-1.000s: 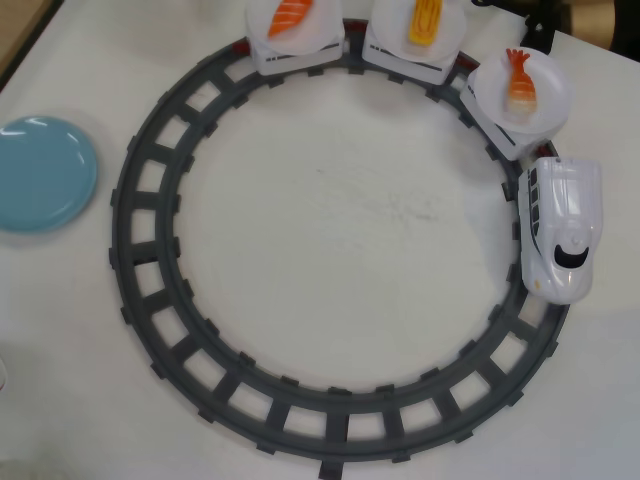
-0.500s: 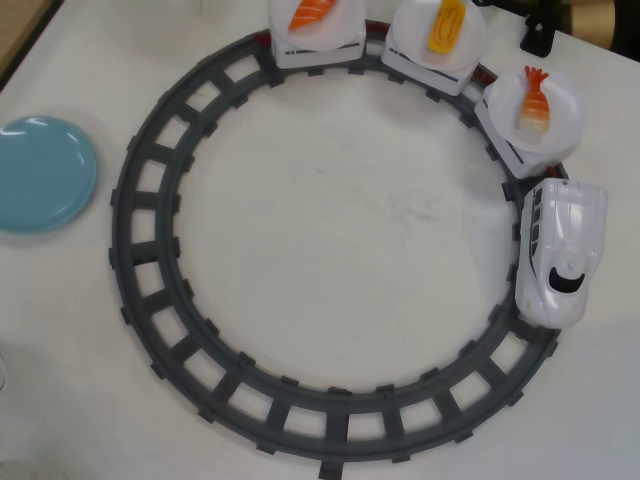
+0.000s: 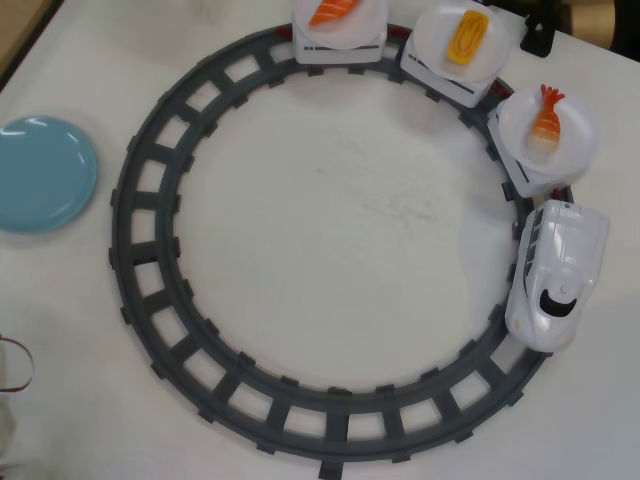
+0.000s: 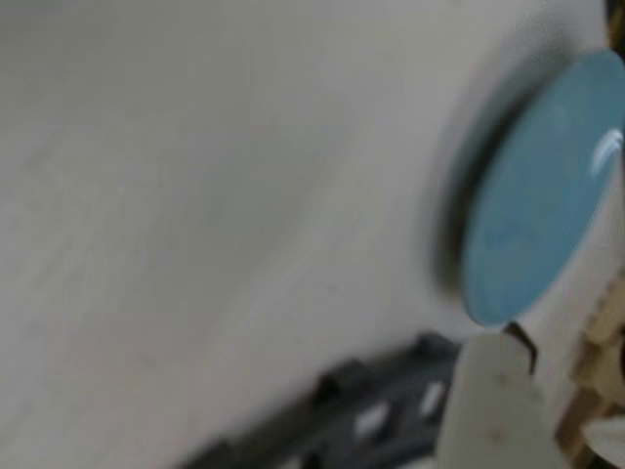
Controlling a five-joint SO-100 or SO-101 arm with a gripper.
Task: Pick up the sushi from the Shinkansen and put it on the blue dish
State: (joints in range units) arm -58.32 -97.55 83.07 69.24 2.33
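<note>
The sushi [image 3: 546, 120], an orange striped shrimp with a red tail on white rice, lies on the round white plate [image 3: 575, 145] of the first car behind the white Shinkansen [image 3: 556, 275]. The train stands on the right side of the grey ring track [image 3: 150, 250] in the overhead view. The blue dish [image 3: 40, 175] sits bare at the left edge, outside the ring, and also shows blurred in the wrist view [image 4: 542, 195]. Of my gripper only one pale finger [image 4: 488, 405] shows, low in the wrist view, near the track [image 4: 371, 410]. Nothing is seen in its grasp.
Two more cars carry an orange salmon piece [image 3: 330, 12] and a yellow egg piece [image 3: 467, 35] at the top of the ring. A red loop [image 3: 18, 365] and a pale part show at the lower left edge. A dark clamp [image 3: 535, 35] stands at the top right.
The train and its cars have rolled clockwise along the track, the shrimp plate moving right and down. A red loop and pale part have come into the overhead view's lower left edge.
</note>
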